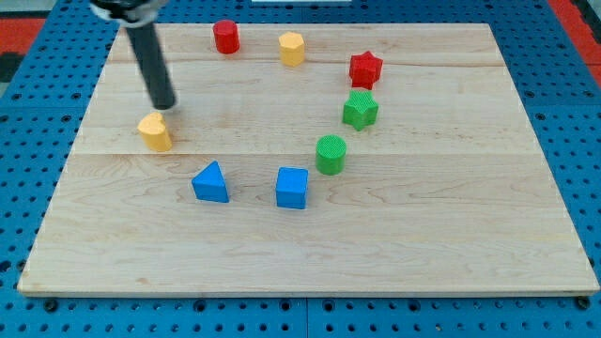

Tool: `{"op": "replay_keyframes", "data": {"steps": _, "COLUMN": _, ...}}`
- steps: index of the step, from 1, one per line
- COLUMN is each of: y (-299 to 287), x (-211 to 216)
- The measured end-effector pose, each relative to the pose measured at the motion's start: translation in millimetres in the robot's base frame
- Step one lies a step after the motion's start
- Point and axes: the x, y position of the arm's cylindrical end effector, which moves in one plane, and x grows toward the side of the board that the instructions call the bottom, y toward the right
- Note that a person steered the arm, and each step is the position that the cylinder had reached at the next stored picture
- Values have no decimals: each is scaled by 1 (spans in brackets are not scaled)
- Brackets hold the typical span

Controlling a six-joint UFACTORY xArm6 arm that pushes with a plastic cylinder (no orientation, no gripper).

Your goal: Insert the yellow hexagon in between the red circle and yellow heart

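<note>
Small yellow hexagon block (292, 48), upright near the board's top edge, just right of red circle block (225, 37). Yellow heart block (155, 131) far lower left, beside my tip (166, 105). No jaws: plain rod. Pale wooden board (451, 225) over blue pegboard (28, 113).

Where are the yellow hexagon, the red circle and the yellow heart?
yellow hexagon block (292, 48): camera view, its front face.
red circle block (225, 38): camera view, its side.
yellow heart block (156, 131): camera view, its front side.

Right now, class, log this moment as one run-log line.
my tip: just above yellow heart | yellow hexagon: right of red circle, not between | step: pending
</note>
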Motion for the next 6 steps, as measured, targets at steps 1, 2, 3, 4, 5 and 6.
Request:
{"op": "replay_keyframes", "data": {"steps": 1, "y": -10, "x": 49}}
{"op": "replay_keyframes", "data": {"steps": 2, "y": 60, "x": 82}}
{"op": "replay_keyframes", "data": {"steps": 3, "y": 62, "x": 49}}
{"op": "replay_keyframes", "data": {"steps": 4, "y": 98, "x": -18}}
{"op": "replay_keyframes", "data": {"steps": 5, "y": 185, "x": -28}}
{"op": "replay_keyframes", "data": {"steps": 6, "y": 228, "x": -78}}
